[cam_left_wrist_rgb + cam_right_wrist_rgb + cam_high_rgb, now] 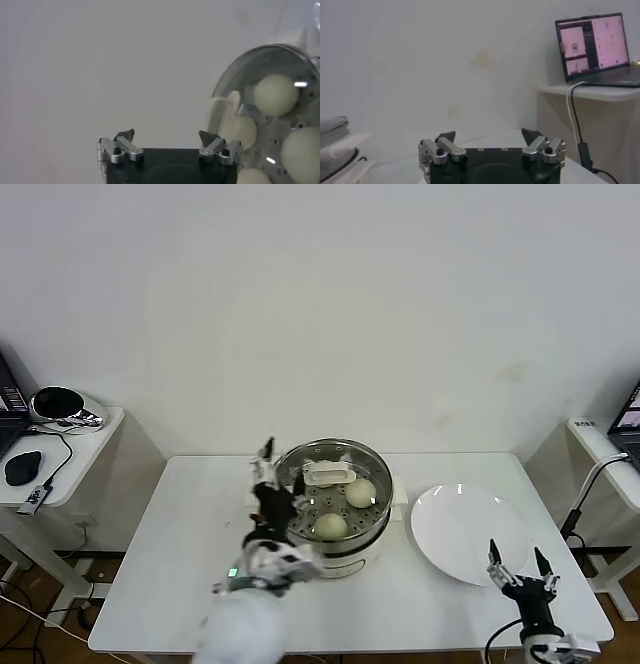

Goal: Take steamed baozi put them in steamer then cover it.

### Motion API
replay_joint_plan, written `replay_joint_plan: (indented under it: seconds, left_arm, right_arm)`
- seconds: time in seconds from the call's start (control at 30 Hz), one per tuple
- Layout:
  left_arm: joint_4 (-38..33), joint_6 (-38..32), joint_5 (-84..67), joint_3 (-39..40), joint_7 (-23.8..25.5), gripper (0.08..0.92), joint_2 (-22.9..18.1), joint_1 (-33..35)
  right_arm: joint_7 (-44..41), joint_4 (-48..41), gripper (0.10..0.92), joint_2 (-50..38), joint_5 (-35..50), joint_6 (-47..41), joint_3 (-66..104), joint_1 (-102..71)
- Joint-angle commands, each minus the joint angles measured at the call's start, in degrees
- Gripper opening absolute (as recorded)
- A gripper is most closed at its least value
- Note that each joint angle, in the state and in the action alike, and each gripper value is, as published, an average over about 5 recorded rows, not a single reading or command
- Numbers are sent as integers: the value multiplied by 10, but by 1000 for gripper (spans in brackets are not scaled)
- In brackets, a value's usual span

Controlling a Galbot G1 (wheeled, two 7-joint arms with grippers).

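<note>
On a smooth white table [180, 554], we see the steamer [335, 549], a round pot of shiny steel on a cream-white base, with its cover [330, 456] already seated on top. The cover is clear glass with a metal rim and an oblong cream handle [329, 473] at its centre. Through the glass we make out the baozi [360, 492], smooth, round and cream-white, lying on a perforated steel tray; the left wrist view shows four of them [275, 95] under the curved glass.

Our left gripper [268, 472] hangs just beside the pot's left wall, its dark jaws spread wide with nothing between them. In the left wrist view [166, 138] the covered steamer shows to the right of the jaws.

To the right of the pot sits a flat, glossy white plate [465, 534], close to the steamer. Our right gripper [520, 566] waits near the table's front right corner, just off the plate's rim, jaws released and holding nothing.

The table's left half lies bare toward its left and front edges. A laptop [592, 45] stands on a side shelf beyond the right edge.
</note>
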Motion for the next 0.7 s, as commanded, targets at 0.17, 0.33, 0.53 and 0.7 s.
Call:
replay_joint_plan:
  seconds: [0.17,0.33,0.53,0.7]
  left_arm:
    - [50,-323,-587,-377,-132,823,15,272]
    - [68,-345,-611,-369,-142,823,13,350]
    - [39,-278,-651,-349,-123,823,3,365]
    - [29,-248,-662,-344,-113,823,9,362]
  right_arm:
    - [23,49,823,-34,-53,-6,-114,-77]
    - [22,56,823,-34,-82,4,-126,-96]
    - [35,82,823,-29,-104,-29,-139,-112]
    - [36,83,823,-31,-112,-27,-134,-124]
